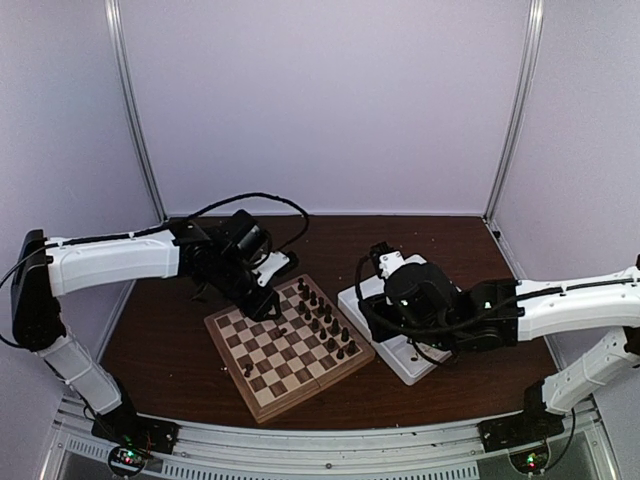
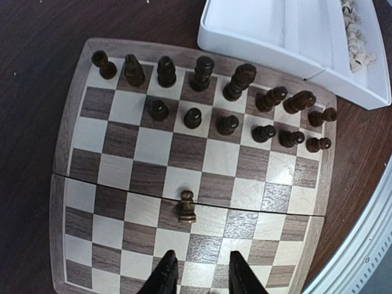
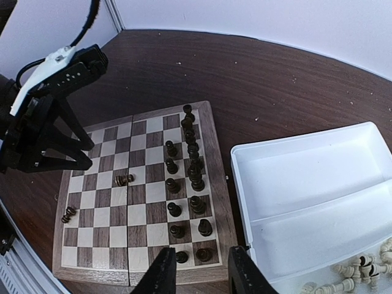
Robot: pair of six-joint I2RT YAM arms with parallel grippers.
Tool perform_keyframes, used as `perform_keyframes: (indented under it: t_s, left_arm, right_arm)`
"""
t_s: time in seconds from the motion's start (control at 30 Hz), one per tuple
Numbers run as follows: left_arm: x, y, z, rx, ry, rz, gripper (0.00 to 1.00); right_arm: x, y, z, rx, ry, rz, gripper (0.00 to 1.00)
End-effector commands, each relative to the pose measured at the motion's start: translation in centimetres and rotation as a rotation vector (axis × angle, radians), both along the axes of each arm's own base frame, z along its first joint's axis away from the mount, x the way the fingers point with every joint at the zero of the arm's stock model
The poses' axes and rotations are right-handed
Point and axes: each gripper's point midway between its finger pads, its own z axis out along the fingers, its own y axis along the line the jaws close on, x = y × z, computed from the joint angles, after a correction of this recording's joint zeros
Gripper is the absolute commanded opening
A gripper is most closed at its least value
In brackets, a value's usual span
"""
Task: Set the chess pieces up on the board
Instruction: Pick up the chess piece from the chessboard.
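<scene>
The board (image 1: 262, 392) lies as a diamond between the arms. Dark chess pieces (image 2: 202, 73) stand in two rows along its edge beside the tray, also seen from the right wrist (image 3: 195, 177). One dark pawn (image 2: 187, 206) lies on its side at the centre seam (image 3: 124, 179). A second dark pawn (image 3: 68, 214) lies nearer the opposite edge (image 1: 247, 370). My left gripper (image 2: 202, 278) hovers open over the board's empty half (image 1: 265, 302), a little short of the seam pawn, holding nothing. My right gripper (image 3: 199, 272) is open and empty, above the board's corner next to the tray.
A white two-compartment tray (image 1: 425, 368) sits right of the board, close to its edge (image 3: 306, 184). Several cream pieces (image 3: 361, 269) lie in one end of it (image 2: 355, 37). Dark brown table (image 1: 160, 350) surrounds the board, with pale walls behind.
</scene>
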Motion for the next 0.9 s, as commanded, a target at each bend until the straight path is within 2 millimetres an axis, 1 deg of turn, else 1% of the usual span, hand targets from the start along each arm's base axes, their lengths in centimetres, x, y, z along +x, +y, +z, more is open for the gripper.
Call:
perform_keyframes:
  t_s: [0.0, 0.2, 0.43, 0.6, 0.87]
  left_arm:
    - [-0.6, 1.0, -0.7, 0.130, 0.097, -0.013, 0.28]
    - [0.3, -0.3, -0.6, 0.134, 0.122, -0.008, 0.28]
    - [1.3, -1.2, -2.1, 0.170, 0.136, -0.015, 0.28]
    - [1.8, -1.6, -3.5, 0.205, 0.137, -0.030, 0.28]
    - [2.4, -1.7, -5.4, 0.258, 0.141, -0.045, 0.27]
  right_arm:
    - [-0.2, -1.4, 0.8, 0.007, -0.022, -0.023, 0.32]
    - [-0.1, -3.3, 1.4, 0.002, -0.052, -0.061, 0.32]
    - [-0.1, -5.1, 2.3, 0.014, -0.088, -0.092, 0.32]
    - [-0.2, -5.7, 2.5, 0.018, -0.098, -0.100, 0.32]
    - [-0.1, -5.6, 2.2, 0.008, -0.095, -0.100, 0.32]
